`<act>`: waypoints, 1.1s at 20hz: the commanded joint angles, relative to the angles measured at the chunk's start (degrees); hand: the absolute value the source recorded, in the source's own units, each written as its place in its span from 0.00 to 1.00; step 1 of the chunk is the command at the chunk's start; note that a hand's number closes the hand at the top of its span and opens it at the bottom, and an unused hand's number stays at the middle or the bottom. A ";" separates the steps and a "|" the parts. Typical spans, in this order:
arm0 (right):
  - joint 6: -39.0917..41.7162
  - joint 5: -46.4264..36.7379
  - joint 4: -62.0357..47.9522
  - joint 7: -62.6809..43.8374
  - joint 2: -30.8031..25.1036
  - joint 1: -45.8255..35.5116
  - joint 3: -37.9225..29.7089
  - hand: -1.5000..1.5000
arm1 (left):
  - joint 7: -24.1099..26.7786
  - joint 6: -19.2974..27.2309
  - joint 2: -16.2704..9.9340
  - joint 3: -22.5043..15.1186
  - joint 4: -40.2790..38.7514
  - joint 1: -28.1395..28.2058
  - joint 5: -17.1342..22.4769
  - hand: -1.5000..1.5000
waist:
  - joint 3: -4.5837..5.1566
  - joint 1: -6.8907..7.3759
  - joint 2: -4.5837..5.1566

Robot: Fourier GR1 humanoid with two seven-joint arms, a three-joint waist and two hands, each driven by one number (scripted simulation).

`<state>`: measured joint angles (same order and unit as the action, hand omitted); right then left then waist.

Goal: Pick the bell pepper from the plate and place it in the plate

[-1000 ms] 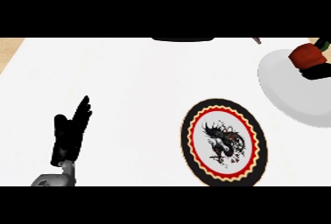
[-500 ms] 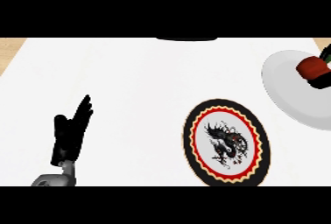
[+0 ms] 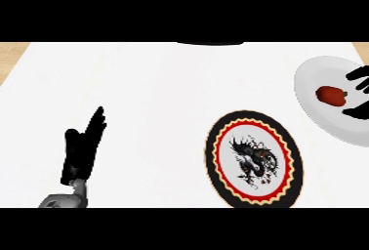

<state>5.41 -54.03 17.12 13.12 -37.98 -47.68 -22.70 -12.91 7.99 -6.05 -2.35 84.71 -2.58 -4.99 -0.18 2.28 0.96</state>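
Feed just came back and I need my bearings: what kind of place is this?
Probably a kitchen counter set for a meal: a white countertop holds a plain white plate with a red bell pepper on it, and a decorated dragon plate.

A: Where's the bell pepper (image 3: 332, 95)?

B: Small red one, lying on the white plate (image 3: 317, 117), right between the thumb and fingers of the right hand (image 3: 358, 78), which are spread around it.

A: And the other plate (image 3: 254, 159)?

B: Black rim, red ring, dark dragon print. Flat on the counter, near that hand.
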 commanded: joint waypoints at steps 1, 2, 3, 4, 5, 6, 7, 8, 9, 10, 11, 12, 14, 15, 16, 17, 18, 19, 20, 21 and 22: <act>3.99 2.03 -2.98 8.55 -3.00 -0.43 -1.47 0.00 | 0.09 -2.08 -1.56 1.61 -0.25 0.01 1.73 0.50 | -0.01 -0.06 -0.06; 0.63 3.87 -2.11 10.30 0.28 0.51 -2.97 0.00 | 0.06 -1.31 -0.96 0.50 1.64 1.26 0.80 0.50 | -0.03 -0.09 -0.21; 2.39 6.00 -1.69 13.62 -1.55 0.64 -4.86 0.00 | 1.16 0.45 1.23 -1.72 1.31 3.02 -1.07 0.50 | -0.05 -0.39 -0.28; 2.48 8.68 -1.35 14.41 -0.35 -0.99 -7.28 0.00 | 0.68 1.34 1.43 -0.74 -0.35 0.91 -1.06 0.50 | -0.08 -0.55 -0.16; 3.77 11.59 -1.27 14.89 -0.41 -1.47 -9.93 0.00 | -0.14 -0.24 0.45 0.62 0.94 1.63 1.16 0.50 | -0.04 -0.84 -0.50; 4.10 14.57 -1.17 15.80 -0.72 -2.43 -12.87 0.00 | -1.52 0.78 0.43 0.93 0.18 -0.25 0.38 0.50 | -0.11 -1.27 -0.42; 5.01 17.34 -1.28 16.52 -1.02 -2.73 -15.51 0.00 | 0.00 0.21 -0.29 0.68 0.50 1.71 0.03 0.50 | -0.09 -1.33 -0.63; 6.36 19.05 -2.01 18.12 -1.01 -1.29 -16.97 0.00 | 1.51 -0.35 -0.80 1.76 -1.25 1.05 0.69 0.50 | -0.02 -1.88 -0.53; 8.65 20.64 -2.99 17.55 -3.05 -1.92 -18.65 0.00 | 1.74 1.21 1.23 0.08 -0.73 1.39 -0.51 0.50 | -0.05 -1.45 -0.37; 8.10 21.79 -3.46 16.47 -1.92 -2.27 -19.64 0.00 | 0.19 0.06 -0.34 1.23 0.86 1.46 0.57 0.50 | -0.02 -0.96 -0.48; 11.01 23.40 -4.18 17.79 -4.62 -1.22 -21.26 0.00 | 0.60 -0.42 -0.03 1.15 -0.43 0.20 0.90 0.50 | -0.03 -1.39 -0.31; 12.07 24.21 -4.92 16.16 -4.14 -2.21 -21.73 0.00 | -1.04 0.36 0.09 0.43 -0.43 -0.33 -0.39 0.50 | -0.01 -1.17 -0.35; 14.62 24.99 -6.01 21.03 -6.04 2.39 -22.39 0.00 | -2.01 -0.40 -0.67 1.78 -0.53 -2.53 0.78 0.50 | -0.09 -0.92 -0.02; 14.97 25.32 -6.35 20.22 -5.93 2.18 -22.37 0.00 | -0.19 0.19 -0.34 2.15 -1.78 -1.98 0.52 0.50 | -0.03 -0.75 -0.09; 16.74 25.34 -6.48 19.89 -6.73 1.30 -22.07 0.00 | -0.86 0.65 1.05 -0.50 1.73 0.80 -0.64 0.50 | -0.06 -0.18 -0.14; 18.56 25.07 -6.61 23.58 -6.83 4.71 -21.57 0.00 | 0.81 -0.13 -0.09 1.36 -0.59 0.42 0.33 0.50 | -0.06 -0.45 -0.06; 19.42 25.45 -6.01 22.01 -7.54 3.69 -21.25 0.00 | -2.11 0.03 0.51 -0.11 3.60 2.11 0.04 0.50 | -0.02 -0.51 -0.37; 18.24 25.34 -6.39 22.96 -6.28 3.46 -21.25 0.00 | 1.32 1.28 1.60 0.13 -3.41 -2.18 -1.39 0.50 | -0.05 -0.49 0.04; 19.80 26.00 -6.22 24.47 -6.85 4.56 -21.52 0.00 | -1.30 1.31 2.45 -0.76 -0.71 -1.09 -0.94 0.50 | -0.05 -0.53 -0.13; 19.73 26.72 -5.69 22.76 -6.59 2.44 -21.64 0.00 | 2.15 -1.54 -0.59 1.84 -4.08 -1.94 0.50 0.50 | 0.02 -0.70 -0.21; 20.20 27.06 -6.19 26.73 -6.89 5.90 -22.24 0.00 | -0.59 -1.54 -0.78 2.03 -1.30 -1.93 1.13 0.50 | -0.07 -0.38 -0.07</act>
<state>23.41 -28.54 11.23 35.97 -44.35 -44.31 -44.07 -12.91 7.78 -5.74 -1.44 83.51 -3.56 -4.92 -0.21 1.70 0.82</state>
